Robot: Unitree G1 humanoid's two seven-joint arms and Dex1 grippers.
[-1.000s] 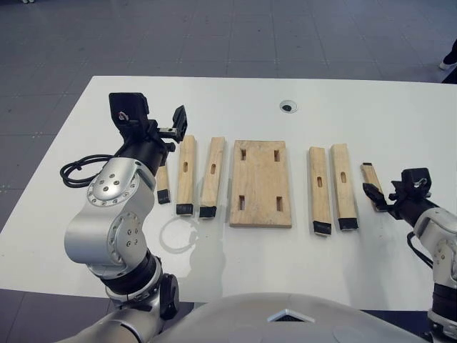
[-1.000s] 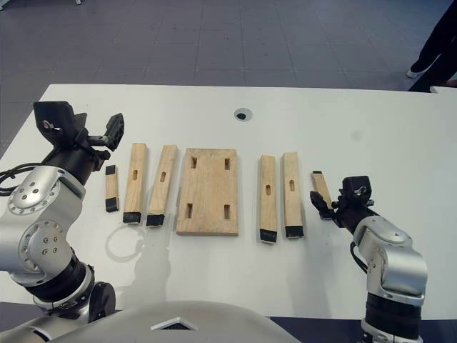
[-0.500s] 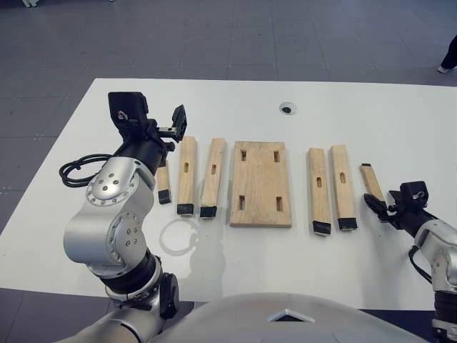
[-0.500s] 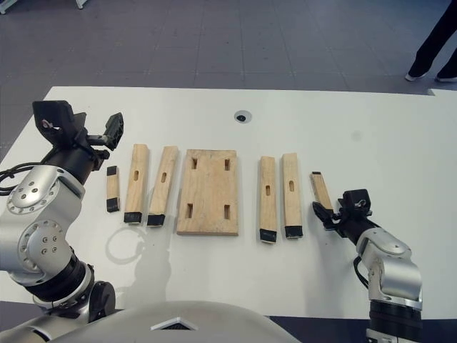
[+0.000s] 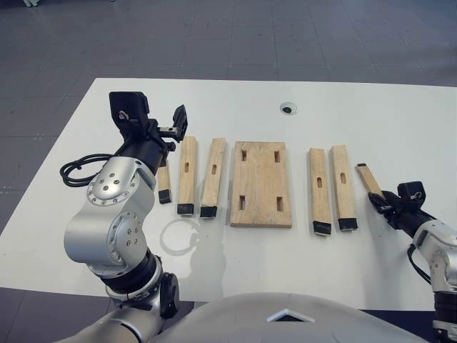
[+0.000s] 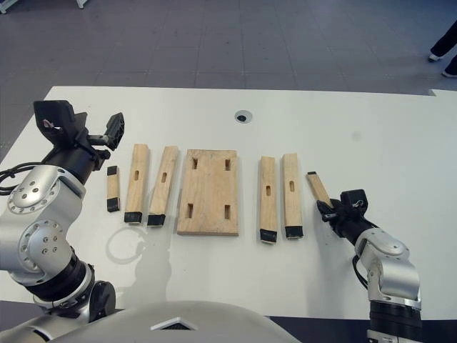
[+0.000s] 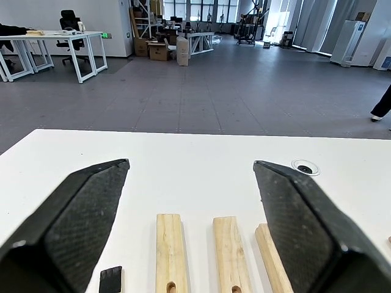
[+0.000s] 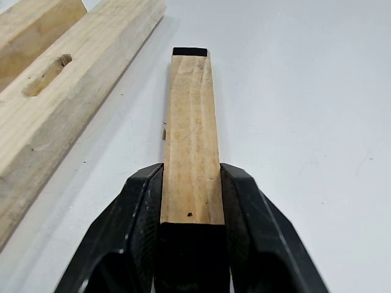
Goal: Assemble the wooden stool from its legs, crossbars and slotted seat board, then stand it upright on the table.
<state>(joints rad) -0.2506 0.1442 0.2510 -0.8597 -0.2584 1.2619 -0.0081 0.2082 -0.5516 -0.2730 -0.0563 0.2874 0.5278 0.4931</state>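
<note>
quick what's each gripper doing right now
Left gripper: open, holding nothing.
Right gripper: shut on one end of the short crossbar.

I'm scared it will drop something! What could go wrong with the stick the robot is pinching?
The right gripper is shut on the crossbar only at its near end, so the long free part might tilt or slip out when lifted. A leg lies close beside it; a swinging crossbar could knock that leg askew.
</note>
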